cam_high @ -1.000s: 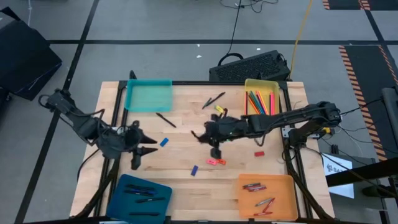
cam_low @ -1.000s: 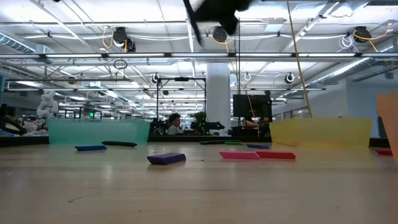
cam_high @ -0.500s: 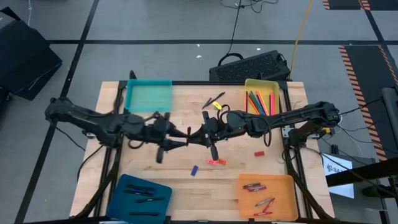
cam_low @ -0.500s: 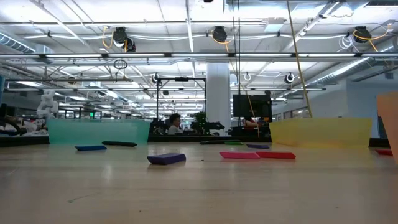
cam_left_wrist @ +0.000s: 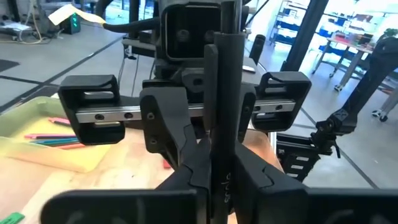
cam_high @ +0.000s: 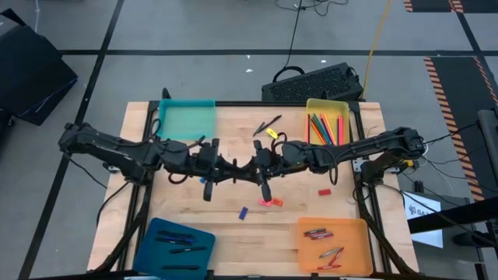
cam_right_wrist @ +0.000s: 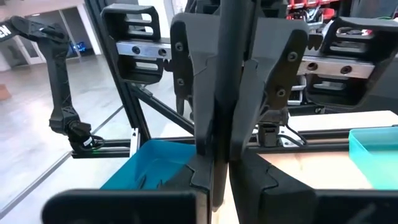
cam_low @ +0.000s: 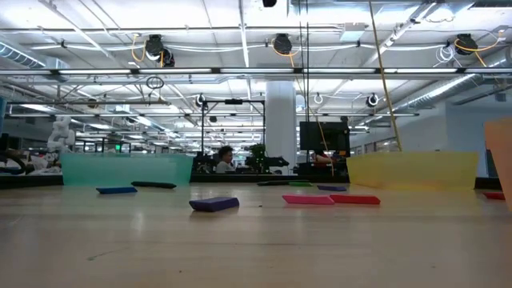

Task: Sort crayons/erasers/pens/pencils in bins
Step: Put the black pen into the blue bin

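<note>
The left gripper (cam_high: 223, 169) and the right gripper (cam_high: 255, 167) are meeting nose to nose over the middle of the tabletop (cam_high: 233, 229). Both sets of fingers are pinching the same dark pen (cam_left_wrist: 226, 81), which is standing upright between them. The teal bin (cam_high: 187, 122) is sitting at 11 o'clock. The yellow bin (cam_high: 327, 103) at 1 o'clock is holding pencils (cam_high: 323, 127). The orange bin (cam_high: 354, 233) is lying at 5 o'clock and the dark blue bin (cam_high: 156, 229) at 7 o'clock. A blue eraser (cam_high: 243, 211) and a pink eraser (cam_high: 270, 202) are lying at 6 o'clock.
</note>
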Available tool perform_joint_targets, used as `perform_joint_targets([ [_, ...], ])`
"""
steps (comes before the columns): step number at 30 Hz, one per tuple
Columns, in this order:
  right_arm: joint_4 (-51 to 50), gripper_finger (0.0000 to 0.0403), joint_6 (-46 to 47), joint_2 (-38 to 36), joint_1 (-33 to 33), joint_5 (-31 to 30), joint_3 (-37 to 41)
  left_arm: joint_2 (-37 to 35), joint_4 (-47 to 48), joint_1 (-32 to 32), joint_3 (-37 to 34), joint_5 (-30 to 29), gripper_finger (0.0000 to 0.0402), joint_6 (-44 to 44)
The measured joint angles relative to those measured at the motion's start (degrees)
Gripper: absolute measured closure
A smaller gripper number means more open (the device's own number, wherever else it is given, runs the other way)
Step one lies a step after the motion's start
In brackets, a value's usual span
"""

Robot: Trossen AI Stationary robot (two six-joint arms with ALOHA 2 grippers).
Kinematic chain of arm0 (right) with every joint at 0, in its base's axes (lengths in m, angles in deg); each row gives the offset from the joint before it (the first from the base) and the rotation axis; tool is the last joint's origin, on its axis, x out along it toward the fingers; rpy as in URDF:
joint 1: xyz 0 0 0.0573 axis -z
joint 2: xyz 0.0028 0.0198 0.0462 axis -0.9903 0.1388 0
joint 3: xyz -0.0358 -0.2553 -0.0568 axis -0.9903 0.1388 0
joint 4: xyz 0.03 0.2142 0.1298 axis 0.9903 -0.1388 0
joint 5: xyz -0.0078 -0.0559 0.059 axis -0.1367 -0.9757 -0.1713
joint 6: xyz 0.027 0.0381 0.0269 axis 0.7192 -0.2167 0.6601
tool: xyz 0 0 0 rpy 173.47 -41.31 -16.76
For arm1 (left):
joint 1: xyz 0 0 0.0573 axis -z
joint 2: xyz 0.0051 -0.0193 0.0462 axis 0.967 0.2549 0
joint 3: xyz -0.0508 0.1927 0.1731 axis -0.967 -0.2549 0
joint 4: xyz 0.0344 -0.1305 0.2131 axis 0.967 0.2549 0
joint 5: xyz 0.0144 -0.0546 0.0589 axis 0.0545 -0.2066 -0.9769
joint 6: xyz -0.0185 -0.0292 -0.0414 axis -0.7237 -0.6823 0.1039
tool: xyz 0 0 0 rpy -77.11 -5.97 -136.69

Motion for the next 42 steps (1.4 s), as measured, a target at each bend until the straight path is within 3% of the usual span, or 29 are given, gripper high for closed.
perform_joint_targets([
  [6, 0.29, 0.0354, -0.12, 0.04, 0.11, -0.59, -0.03, -1.28, 4.05, 0.05, 0.74, -1.86, 0.0372, -1.52],
  [11, -0.84, 0.0290, -0.22, -0.09, 0.17, -3.58, -0.02, -2.37, 25.51, 3.52, 8.10, -5.01, 0.0372, -2.51],
  [15, -4.25, 0.0246, -1.31, -0.18, 0.17, -4.87, -0.03, -2.06, 46.48, 11.45, 13.30, -5.76, 0.0372, -8.91],
  [20, -13.80, 0.0226, -3.34, -0.24, 0.26, -8.64, -0.03, 1.92, 60.52, 25.02, 12.44, -0.94, 0.0372, -23.16],
  [23, -21.22, 0.0227, -3.57, -0.24, 0.86, -13.74, -0.03, 6.67, 60.29, 32.31, 12.48, 1.94, 0.0372, -27.24],
  [29, -24.34, 0.0229, -3.57, -0.19, -2.11, -15.40, -1.52, 19.26, 57.20, 39.78, 12.46, 5.26, 0.0372, -31.06],
  [37, -29.23, 0.0229, -1.83, -0.11, -12.54, -30.31, -6.44, 30.79, 48.08, 42.18, 12.48, 8.24, 0.0358, -33.50],
  [42, -30.57, 0.0229, 2.94, -0.07, -15.59, -32.15, -6.46, 31.81, 48.24, 41.50, 12.48, 11.32, 0.0310, -39.28],
])
